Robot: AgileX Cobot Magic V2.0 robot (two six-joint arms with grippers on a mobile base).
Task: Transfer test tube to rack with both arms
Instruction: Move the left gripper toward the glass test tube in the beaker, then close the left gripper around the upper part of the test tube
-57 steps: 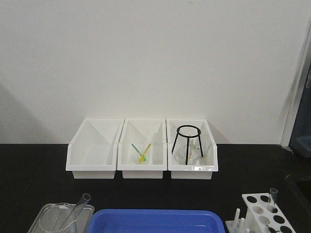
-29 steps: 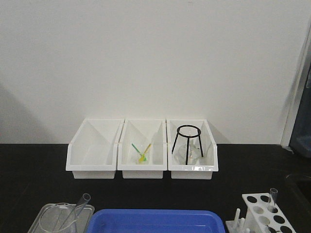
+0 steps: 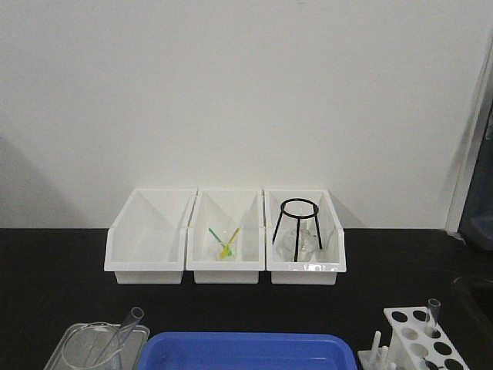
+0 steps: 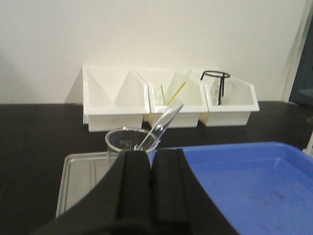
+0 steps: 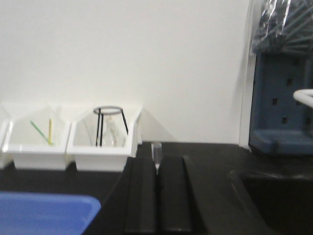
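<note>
A clear test tube (image 3: 127, 324) leans in a wide clear beaker (image 3: 86, 348) at the front left; in the left wrist view the tube (image 4: 164, 122) rises out of the beaker (image 4: 128, 141) to the right. My left gripper (image 4: 151, 152) is shut and empty just in front of the beaker. The white rack (image 3: 420, 339) stands at the front right with a second clear tube (image 3: 433, 312) upright in a hole. My right gripper (image 5: 156, 159) is shut, and that tube's top (image 5: 156, 151) shows just beyond its fingertips. Neither gripper shows in the front view.
A blue tray (image 3: 246, 351) lies at the front centre, between beaker and rack. The beaker stands on a clear flat tray (image 4: 83, 171). Three white slanted bins (image 3: 225, 235) line the back wall; the right one holds a black wire stand (image 3: 297, 227). A sink edge (image 5: 274, 196) is at the right.
</note>
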